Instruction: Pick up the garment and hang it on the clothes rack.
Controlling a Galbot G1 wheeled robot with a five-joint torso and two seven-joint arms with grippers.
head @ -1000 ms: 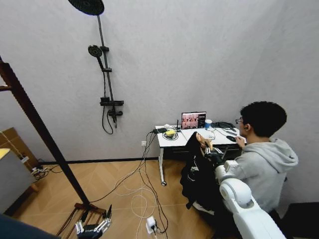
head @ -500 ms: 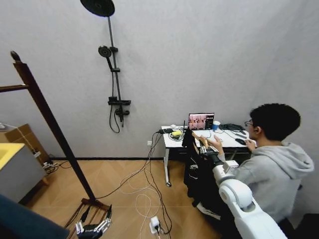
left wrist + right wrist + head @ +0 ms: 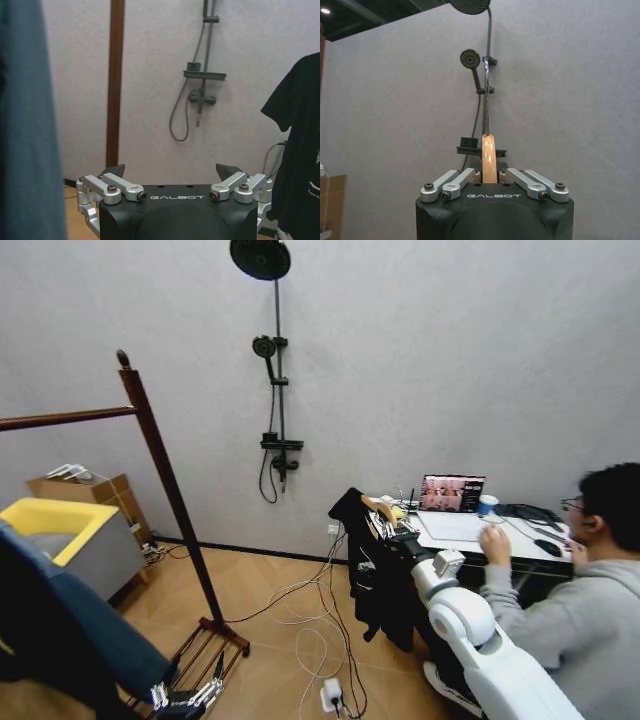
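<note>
Fingers [image 3: 476, 176] of the right gripper [image 3: 490, 176] are clamping the garment [image 3: 378, 575] by its wooden hanger [image 3: 489, 159], well apart from the clothes rack [image 3: 168, 485]. The left gripper [image 3: 170, 172] is hanging low, fingers spread.

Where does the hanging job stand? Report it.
Done: the right gripper is shut on the wooden hanger, with the garment lifted off the floor. In hand: carrying it, apart from the clothes rack. Left: hooking it onto the rack's bar. The left gripper hangs low, open.

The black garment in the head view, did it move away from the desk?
Yes. The black garment hung before the desk; now it hangs left of it, nearer the clothes rack.
</note>
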